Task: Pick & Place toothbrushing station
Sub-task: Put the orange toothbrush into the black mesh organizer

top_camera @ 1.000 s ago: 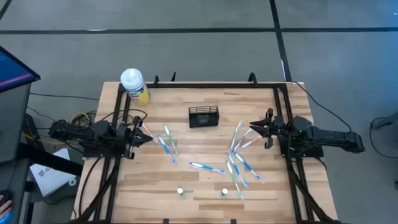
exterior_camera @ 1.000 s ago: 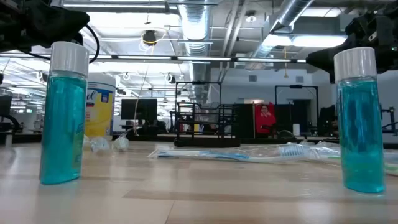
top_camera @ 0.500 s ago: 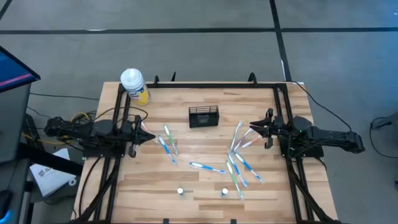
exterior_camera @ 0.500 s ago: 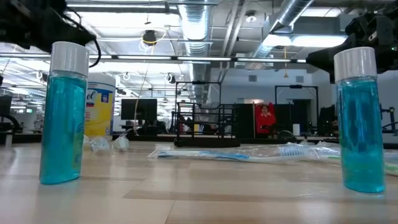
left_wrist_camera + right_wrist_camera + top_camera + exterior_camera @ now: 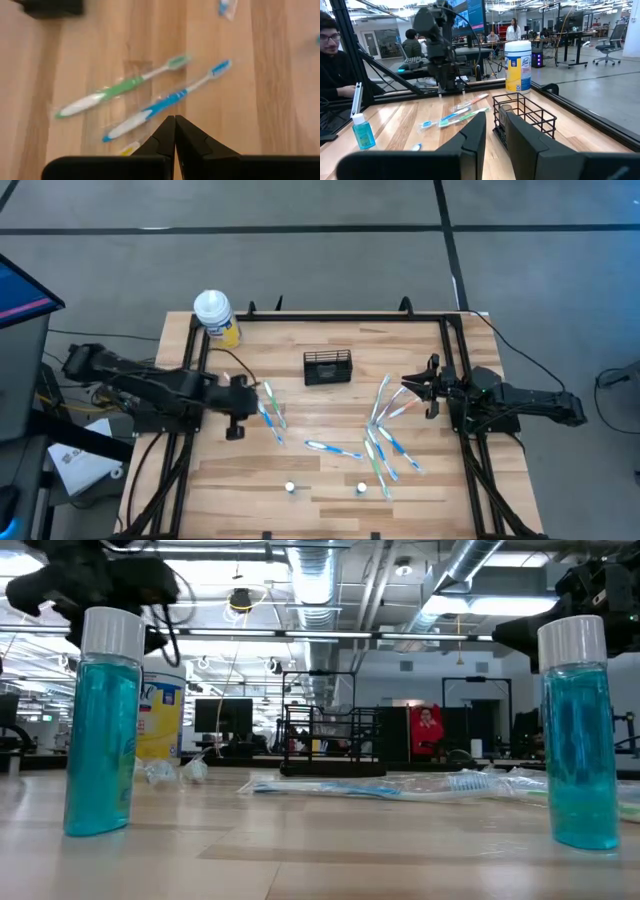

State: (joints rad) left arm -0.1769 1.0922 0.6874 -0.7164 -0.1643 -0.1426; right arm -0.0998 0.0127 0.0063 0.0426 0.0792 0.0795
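Observation:
The toothbrushing station point(image 5: 328, 367), a small black wire-mesh box, stands upright on its base on the far middle of the wooden table; it also shows in the low view point(image 5: 330, 740) and the right wrist view point(image 5: 522, 117). My left gripper point(image 5: 246, 396) hangs shut above the table's left part, tipped steeply down, just short of a green toothbrush point(image 5: 120, 90) and a blue toothbrush point(image 5: 165, 102) that lie flat. Its shut tips point(image 5: 175, 125) touch nothing. My right gripper point(image 5: 413, 387) waits level at the right edge, open point(image 5: 495, 142), pointing toward the station.
Several wrapped toothbrushes point(image 5: 382, 442) lie scattered on the table's right half. A white-capped yellow bottle point(image 5: 215, 315) stands at the far left corner. Two small blue-filled bottles point(image 5: 290, 488) point(image 5: 361, 488) stand near the front edge. People sit beyond the table point(image 5: 330, 45).
My left gripper has come down and tipped from level to steeply downward, ending over the left group of toothbrushes. My right arm has kept still, and nothing on the table has moved.

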